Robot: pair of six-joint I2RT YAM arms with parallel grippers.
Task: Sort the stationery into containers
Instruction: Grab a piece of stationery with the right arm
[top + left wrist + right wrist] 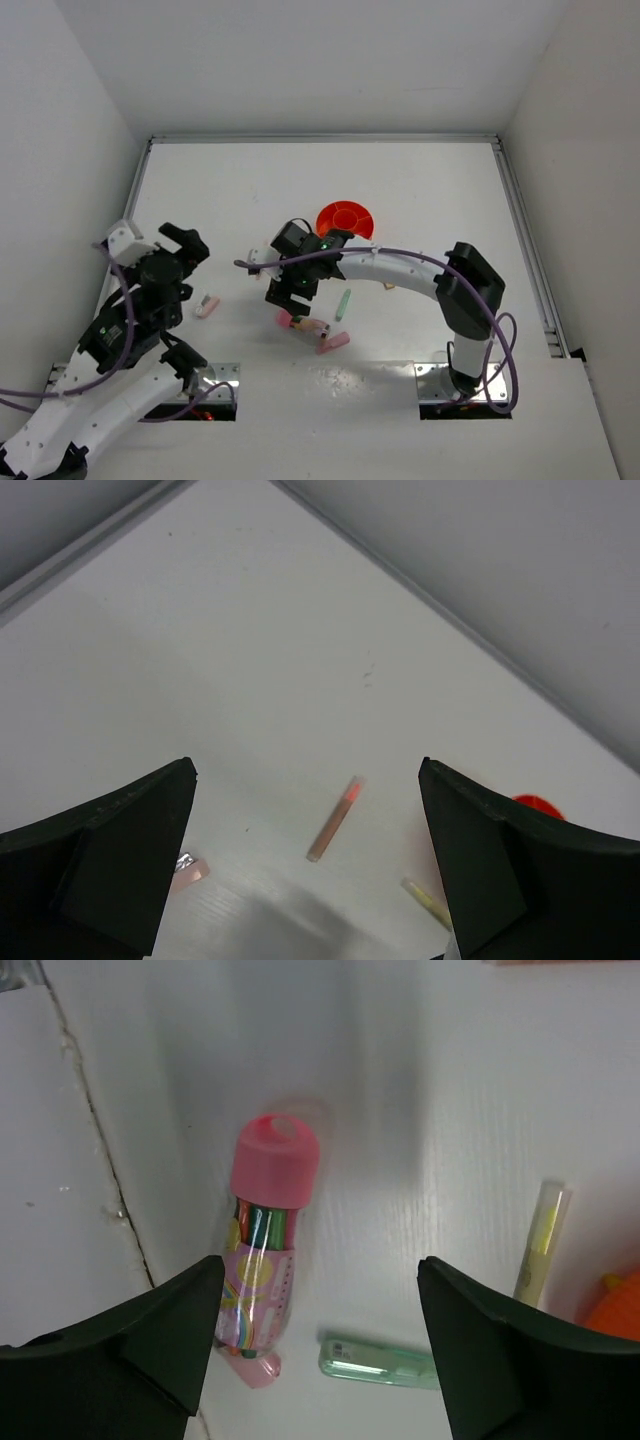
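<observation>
Near the arm bases, the pink-capped tube (262,1230) lies flat on the table (400,180). Its long axis runs straight away from the right wrist camera, cap at the far end. A green pen (380,1362) lies crosswise just beside its base, and a cream stick (540,1245) lies off to one side. The right gripper (320,1290) hangs over the tube, jaws spread wide, gripping nothing. The left gripper (305,770) gapes just as empty high up on the left. Farther back sits the orange tub (345,220), mostly hidden behind a finger in the left wrist view.
</observation>
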